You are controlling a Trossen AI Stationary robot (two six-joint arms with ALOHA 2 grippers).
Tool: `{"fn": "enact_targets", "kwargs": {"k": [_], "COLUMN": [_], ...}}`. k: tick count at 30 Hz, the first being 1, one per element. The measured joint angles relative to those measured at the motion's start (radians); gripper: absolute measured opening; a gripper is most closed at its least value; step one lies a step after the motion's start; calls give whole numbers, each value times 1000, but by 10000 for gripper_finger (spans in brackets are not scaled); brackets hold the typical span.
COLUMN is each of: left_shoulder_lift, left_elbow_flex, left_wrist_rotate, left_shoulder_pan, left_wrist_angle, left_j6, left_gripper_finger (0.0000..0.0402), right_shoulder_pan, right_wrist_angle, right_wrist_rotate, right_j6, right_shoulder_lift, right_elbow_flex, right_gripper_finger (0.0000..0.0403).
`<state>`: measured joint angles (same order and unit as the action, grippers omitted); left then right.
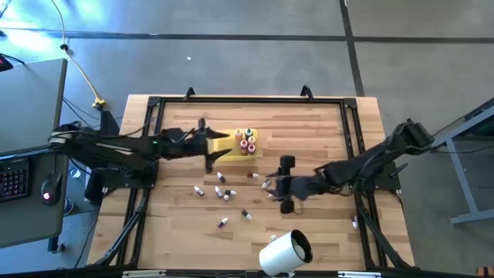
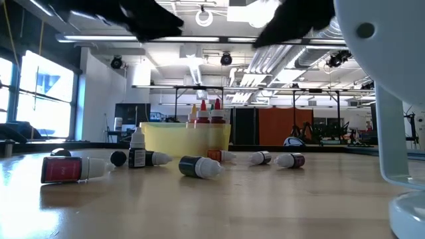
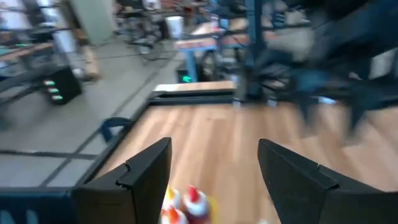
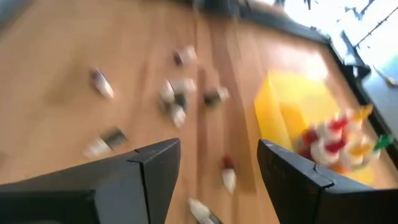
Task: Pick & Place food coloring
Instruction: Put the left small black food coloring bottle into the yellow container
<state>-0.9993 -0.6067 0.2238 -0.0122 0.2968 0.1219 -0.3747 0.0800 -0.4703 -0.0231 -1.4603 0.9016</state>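
Your left claw (image 1: 218,149) hangs with its jaws spread wide and nothing in them, above the left edge of the yellow tray (image 1: 231,144). Your right claw (image 1: 286,184) is equally wide and empty, over the middle of the tabletop (image 1: 324,127). Several food coloring bottles (image 1: 247,142) stand in the tray; others (image 1: 224,193) lie scattered on the light wooden planks nearer you. A white cylinder (image 1: 284,252) sits at the near edge. Grey floor surrounds the tabletop; beyond it you see a workshop with ceiling lights (image 2: 199,36).
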Motion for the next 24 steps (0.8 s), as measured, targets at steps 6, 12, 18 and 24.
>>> {"fn": "enact_targets", "kwargs": {"k": [6, 12, 18, 24], "left_shoulder_lift": [139, 55, -131, -333], "left_elbow_flex": [-7, 30, 57, 57], "left_wrist_rotate": [-128, -47, 125, 171], "left_shoulder_pan": [-121, -292, -413, -461], "left_wrist_angle": [-271, -347, -271, -146], "left_j6": [-161, -375, -528, -580], "left_gripper_finger": [237, 237, 236, 236], "right_shoulder_pan": [67, 100, 116, 117], "right_wrist_angle": [-15, 4, 32, 115], "right_wrist_rotate": [67, 92, 111, 141], "right_j6": [1, 2, 2, 3], "right_shoulder_lift": [-119, -155, -157, -152], "right_elbow_flex": [-1, -1, -1, -1], "right_gripper_finger": [209, 209, 209, 209]}}
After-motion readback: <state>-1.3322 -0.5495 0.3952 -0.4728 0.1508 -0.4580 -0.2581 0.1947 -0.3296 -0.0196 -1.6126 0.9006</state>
